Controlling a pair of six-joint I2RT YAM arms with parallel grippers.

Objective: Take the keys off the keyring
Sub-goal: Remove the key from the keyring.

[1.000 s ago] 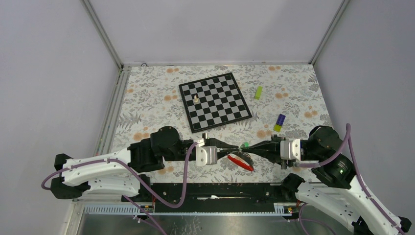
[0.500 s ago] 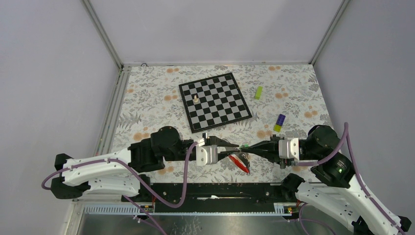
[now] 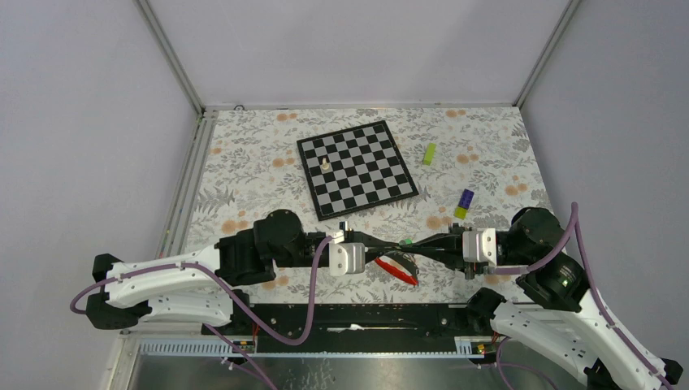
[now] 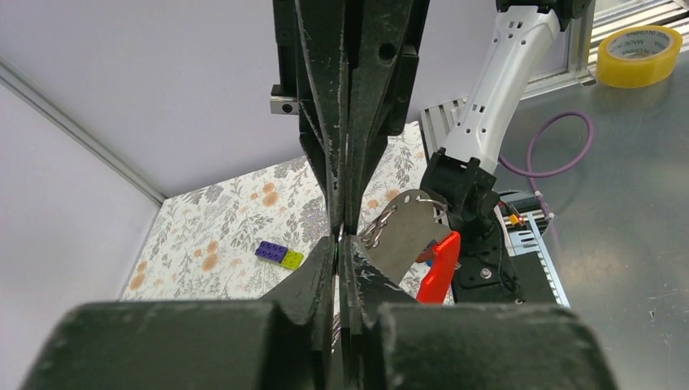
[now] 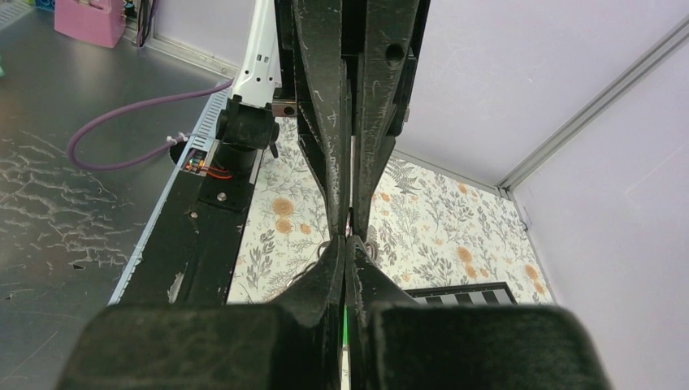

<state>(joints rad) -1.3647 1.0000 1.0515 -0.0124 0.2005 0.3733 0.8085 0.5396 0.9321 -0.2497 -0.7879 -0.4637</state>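
Observation:
My two grippers meet tip to tip above the floral mat near the front edge. The left gripper (image 3: pixel 396 242) (image 4: pixel 340 240) has its jaws drawn almost together, pinching the thin wire of the keyring (image 4: pixel 380 228) at the tips. The right gripper (image 3: pixel 407 241) (image 5: pixel 348 240) is shut on a green-headed key (image 5: pixel 344 325), seen as a green sliver between its fingers. A flat silvery tag (image 4: pixel 409 237) and the red strap (image 3: pixel 396 269) (image 4: pixel 439 268) hang below the meeting point. Other keys are hidden.
A chessboard (image 3: pixel 357 168) with one small pale piece (image 3: pixel 326 163) lies beyond the grippers. A lime block (image 3: pixel 429 153) and a purple-and-yellow block (image 3: pixel 464 203) (image 4: pixel 276 254) sit to the right. A black rail (image 3: pixel 357 315) runs along the near edge. A tape roll (image 4: pixel 642 55) sits off the mat.
The left jaws were a little open and have closed in. The red strap swung a bit; the right gripper stayed shut.

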